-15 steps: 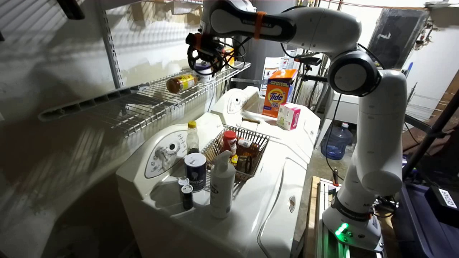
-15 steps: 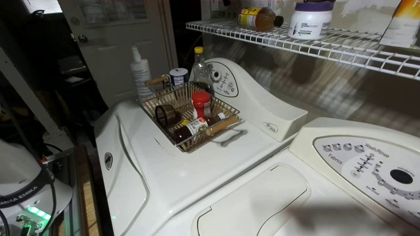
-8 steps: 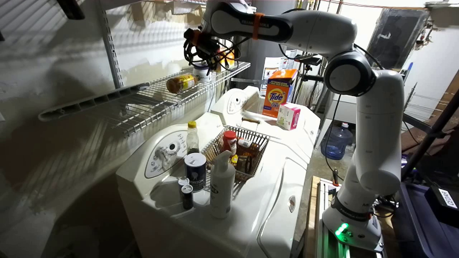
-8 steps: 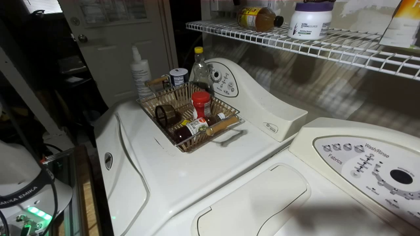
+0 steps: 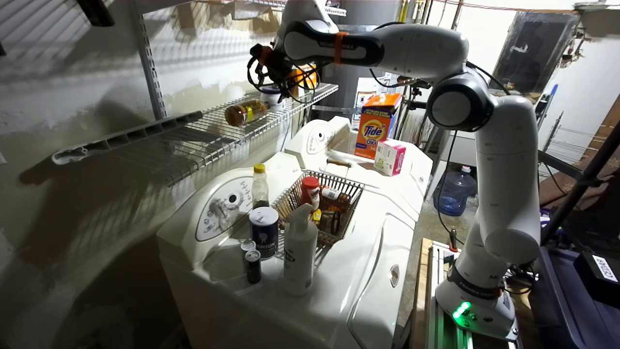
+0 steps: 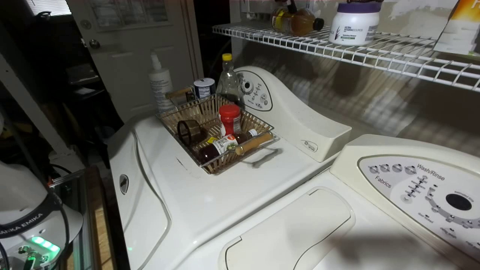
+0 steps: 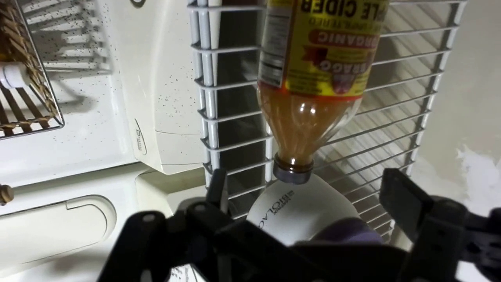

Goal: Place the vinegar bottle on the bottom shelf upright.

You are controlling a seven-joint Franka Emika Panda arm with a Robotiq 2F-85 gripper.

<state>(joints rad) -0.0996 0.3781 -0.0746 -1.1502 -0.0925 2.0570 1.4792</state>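
The shelf is a grey-white grid; on it, the bottle is amber with a yellow, red-edged label and dark cap, and the tub white with a purple lid. Lower than the shelf, the basket is slatted brown, its jar red and white. The gripper is black.

Uneven exposure on our side. In an exterior view the wall is bright above the wire shelf, murky lower left; the white appliance shows glare and the green lights bloom. We see barred shadows below the shelf in both exterior views. Door dim. Wrist view: small glints on the vinegar bottle; gripper dark, soft.
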